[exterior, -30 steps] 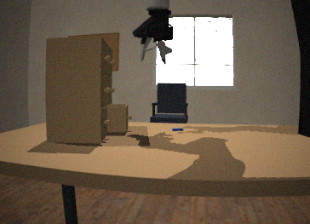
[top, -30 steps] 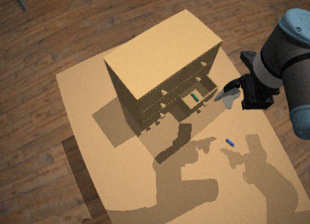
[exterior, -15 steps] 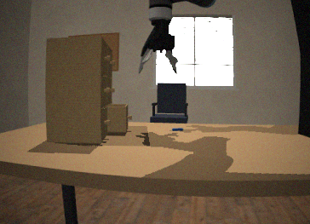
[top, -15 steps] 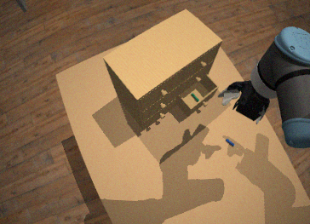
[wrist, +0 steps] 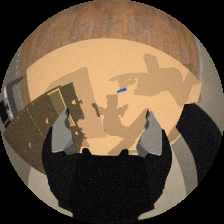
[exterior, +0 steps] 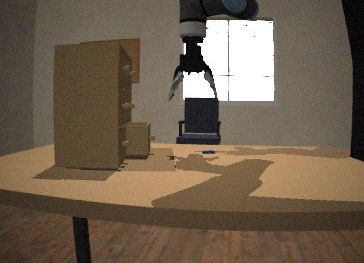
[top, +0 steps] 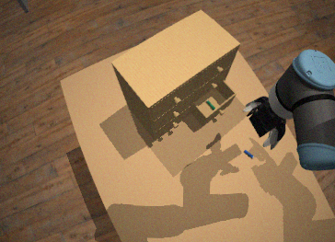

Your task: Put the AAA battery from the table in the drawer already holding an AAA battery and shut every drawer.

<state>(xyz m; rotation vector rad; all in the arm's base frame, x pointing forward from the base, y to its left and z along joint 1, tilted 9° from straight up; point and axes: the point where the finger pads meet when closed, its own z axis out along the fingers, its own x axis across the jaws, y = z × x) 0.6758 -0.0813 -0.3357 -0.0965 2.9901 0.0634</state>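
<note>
The blue AAA battery (top: 248,154) (exterior: 208,152) (wrist: 121,90) lies on the table in front of the chest. The wooden chest (top: 177,54) (exterior: 87,104) (wrist: 30,125) stands upright. One low drawer (top: 230,98) (exterior: 139,139) at its far end in the exterior view is pulled out. A green battery (top: 210,105) lies inside that drawer. The other drawers look shut. My gripper (top: 259,128) (exterior: 194,98) (wrist: 107,109) is open and empty, high above the table. It points down, with the blue battery ahead of the fingers in the wrist view.
The table (top: 152,188) (exterior: 300,181) (wrist: 50,70) carries the chest toward one side. Small knobs stick out from the chest front, on the side facing the blue battery. Arm shadows fall across the table. A dark chair (exterior: 201,116) stands beyond the table.
</note>
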